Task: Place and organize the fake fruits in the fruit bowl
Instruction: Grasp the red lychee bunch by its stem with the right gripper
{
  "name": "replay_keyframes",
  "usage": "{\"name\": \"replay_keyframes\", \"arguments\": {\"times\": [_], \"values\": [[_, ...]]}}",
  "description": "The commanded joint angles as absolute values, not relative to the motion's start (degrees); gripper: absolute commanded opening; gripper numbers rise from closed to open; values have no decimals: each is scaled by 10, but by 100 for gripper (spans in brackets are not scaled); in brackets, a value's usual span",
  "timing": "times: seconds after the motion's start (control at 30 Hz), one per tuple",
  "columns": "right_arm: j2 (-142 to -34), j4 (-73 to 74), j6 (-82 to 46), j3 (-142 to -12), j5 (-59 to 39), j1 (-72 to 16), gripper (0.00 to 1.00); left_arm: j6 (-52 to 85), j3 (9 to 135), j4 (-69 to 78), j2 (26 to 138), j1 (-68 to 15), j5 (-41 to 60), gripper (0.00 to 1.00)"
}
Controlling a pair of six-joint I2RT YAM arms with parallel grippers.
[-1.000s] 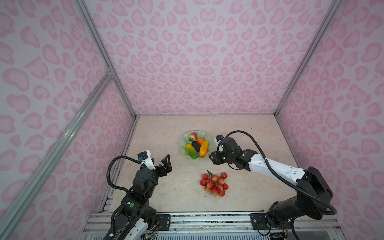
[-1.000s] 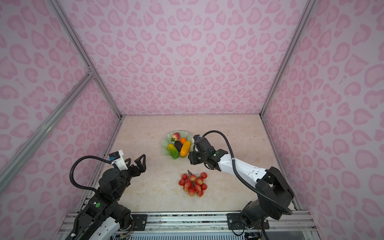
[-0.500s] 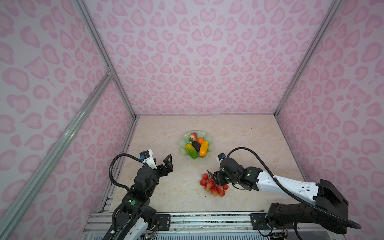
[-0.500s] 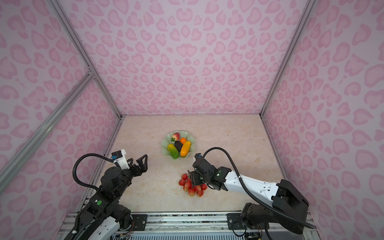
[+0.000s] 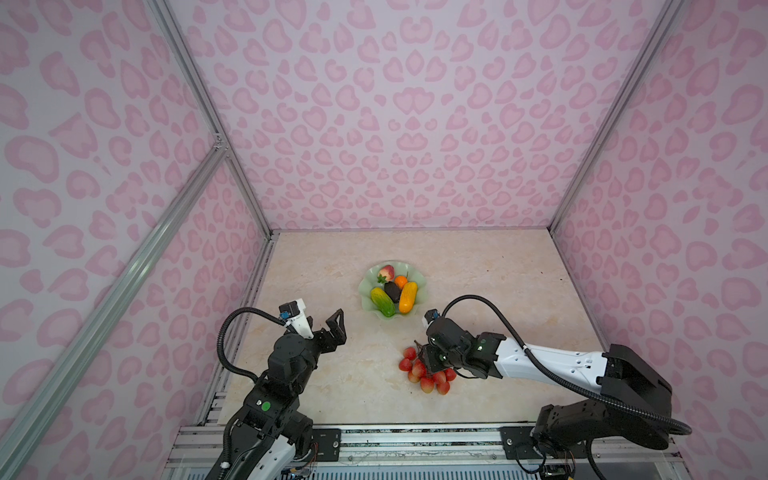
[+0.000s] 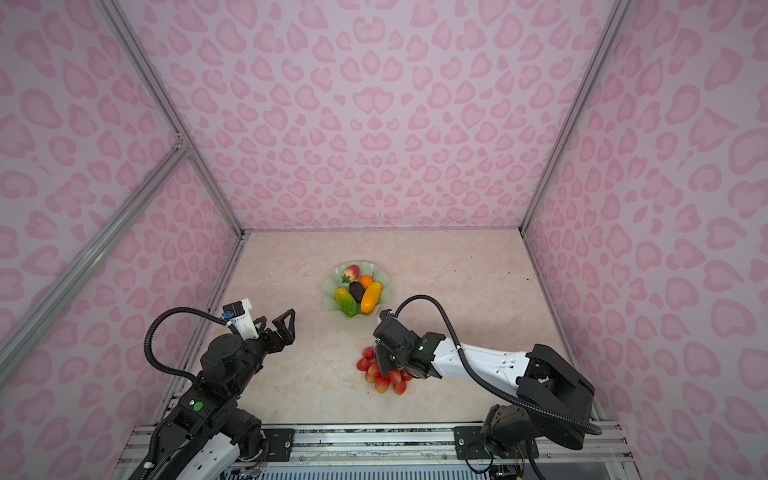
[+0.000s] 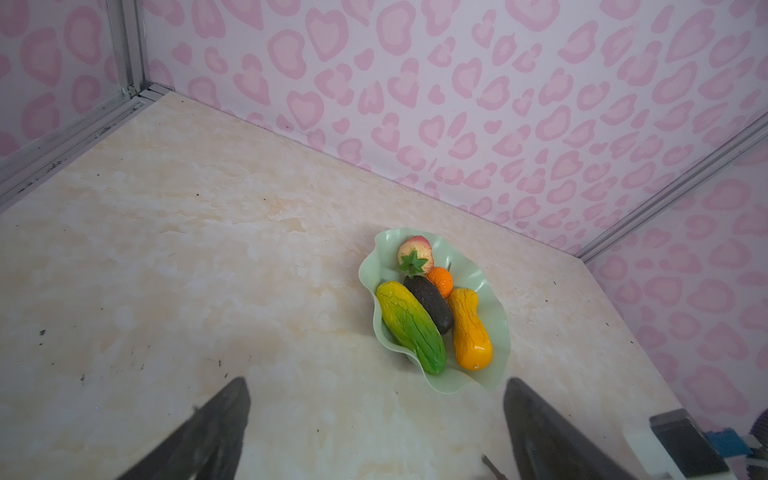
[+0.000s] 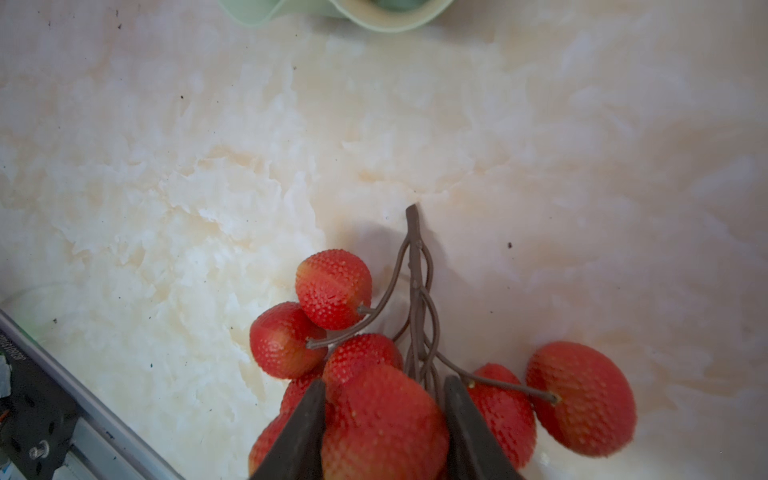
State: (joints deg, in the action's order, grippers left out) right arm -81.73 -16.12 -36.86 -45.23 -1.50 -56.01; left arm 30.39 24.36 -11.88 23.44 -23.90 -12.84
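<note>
Since a second ago the right arm [image 5: 552,363] has swung from beside the fruit bowl [image 5: 420,291] to stretch low over the berry bunch [image 5: 427,384] on the near tabletop [image 5: 353,374]. The right fingers [image 8: 305,436], hidden under the wrist in both top views, pinch one berry. Left arm [image 5: 291,361] stays raised at near left, left fingers [image 7: 208,432] spread wide, empty. Five other fruits [image 5: 392,291] lie in the bowl.

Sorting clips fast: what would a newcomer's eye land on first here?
The pink heart-print walls, then the red berry bunch on the table near the front, where the right gripper is closed on one berry. Behind it, the green bowl holds five colourful fruits, while the left gripper hangs open at the left.
</note>
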Motion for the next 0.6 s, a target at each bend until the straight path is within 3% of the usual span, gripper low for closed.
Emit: {"name": "replay_keyframes", "arguments": {"times": [0.0, 0.17, 0.57], "values": [[-822, -156, -375, -455, -3, -561, 32, 306, 250, -98, 239, -238, -127, 96], [-804, -163, -370, -475, 7, -561, 24, 305, 250, -98, 240, -238, -127, 96], [-721, -224, -317, -565, 66, -561, 23, 307, 248, -100, 229, -238, -132, 96]]}}
